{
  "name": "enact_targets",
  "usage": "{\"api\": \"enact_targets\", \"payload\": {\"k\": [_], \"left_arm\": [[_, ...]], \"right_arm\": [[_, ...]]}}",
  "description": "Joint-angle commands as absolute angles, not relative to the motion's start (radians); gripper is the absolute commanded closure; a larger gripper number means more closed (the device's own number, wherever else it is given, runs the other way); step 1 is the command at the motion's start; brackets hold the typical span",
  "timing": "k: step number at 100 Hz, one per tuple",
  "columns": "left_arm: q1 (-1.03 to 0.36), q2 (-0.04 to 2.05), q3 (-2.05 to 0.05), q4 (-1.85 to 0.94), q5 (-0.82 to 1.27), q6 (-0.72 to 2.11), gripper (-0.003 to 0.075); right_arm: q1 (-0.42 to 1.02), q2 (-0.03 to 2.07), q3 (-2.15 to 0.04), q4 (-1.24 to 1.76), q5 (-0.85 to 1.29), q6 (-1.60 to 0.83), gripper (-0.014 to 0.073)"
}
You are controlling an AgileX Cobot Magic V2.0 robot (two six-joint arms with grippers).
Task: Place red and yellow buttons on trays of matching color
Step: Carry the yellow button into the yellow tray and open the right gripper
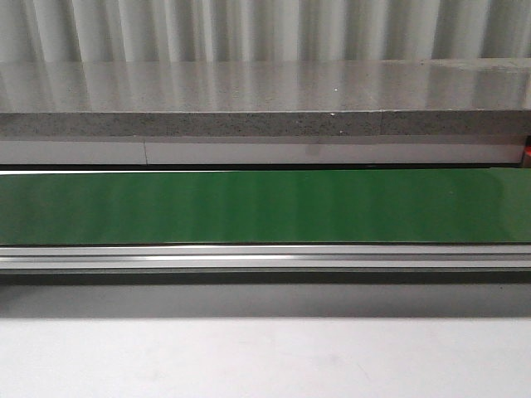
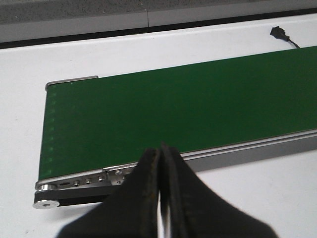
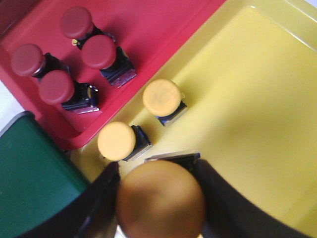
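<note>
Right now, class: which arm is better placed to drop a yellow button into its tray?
Right. Its tool grips a yellow button over the yellow tray; the left tool is shut, empty, by the conveyor belt.

Four red buttons (image 3: 64, 59) cluster in the red tray (image 3: 148, 29), upper left. Two yellow buttons (image 3: 141, 119) stand upright in the yellow tray (image 3: 257, 99); a third (image 3: 161, 198) (blurred) sits bottom centre.

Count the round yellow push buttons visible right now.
3. Two yellow push buttons lie in the yellow plastic tray; a third is clamped in the right gripper above it. None visible elsewhere.
</note>
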State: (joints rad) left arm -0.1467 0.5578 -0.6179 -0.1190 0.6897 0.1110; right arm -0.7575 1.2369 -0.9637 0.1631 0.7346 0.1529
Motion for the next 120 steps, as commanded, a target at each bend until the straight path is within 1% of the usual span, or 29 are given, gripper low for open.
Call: {"api": "enact_targets", "payload": {"k": [1, 17, 55, 102, 109, 120], "left_arm": [[-0.153, 0.56, -0.644, -0.127, 0.622, 0.113, 0.074], [-0.153, 0.56, -0.644, -0.127, 0.622, 0.113, 0.074], [-0.153, 0.56, -0.644, -0.127, 0.622, 0.113, 0.074], [-0.153, 0.56, -0.644, -0.127, 0.622, 0.113, 0.074], [-0.153, 0.56, -0.644, -0.127, 0.622, 0.113, 0.074], [-0.153, 0.56, -0.644, -0.127, 0.622, 0.113, 0.074]], "right_arm": [[-0.787, 1.24, -0.975, 0.165, 0.651, 0.163, 0.0452], [-0.824, 1.282, -0.933, 0.165, 0.584, 0.206, 0.0452], [-0.825, 1.358, -0.82, 0.233, 0.398, 0.207, 0.0452], [-0.824, 1.502, -0.817, 0.267, 0.394, 0.207, 0.0444], [-0.824, 1.503, -0.817, 0.267, 0.395, 0.207, 0.0403], [-0.824, 1.503, -0.817, 0.267, 0.402, 0.207, 0.0247]]}}
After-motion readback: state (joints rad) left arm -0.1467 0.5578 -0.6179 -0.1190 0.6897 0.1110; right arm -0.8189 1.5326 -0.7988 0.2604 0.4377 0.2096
